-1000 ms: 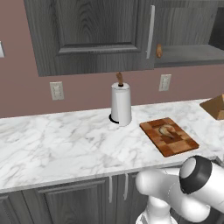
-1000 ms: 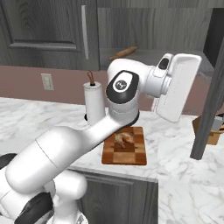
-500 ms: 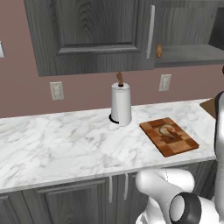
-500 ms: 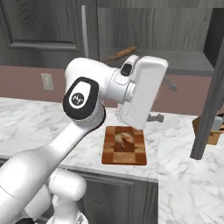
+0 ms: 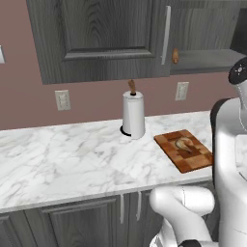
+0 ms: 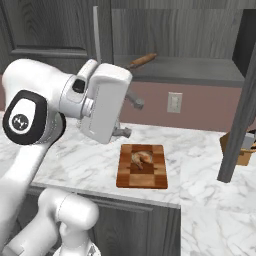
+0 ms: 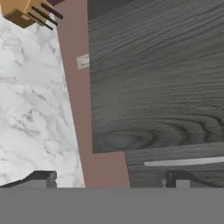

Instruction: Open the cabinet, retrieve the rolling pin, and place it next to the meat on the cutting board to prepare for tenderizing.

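we see the rolling pin (image 6: 142,60) lying on the grey shelf inside the cabinet (image 6: 195,45), whose door on the right stands open. below it the meat (image 6: 140,157) sits on the cutting board (image 6: 143,175), on the marble counter (image 5: 58,159). a paper towel roll (image 5: 133,115) stands near the board. the gripper (image 7: 109,180) is spread wide and holds nothing, facing the grey wood of the cabinet. a wooden knife block (image 7: 27,10) shows at the corner. we read no writing anywhere.

White arm raised, end effector (image 7: 109,180) wide open, empty.
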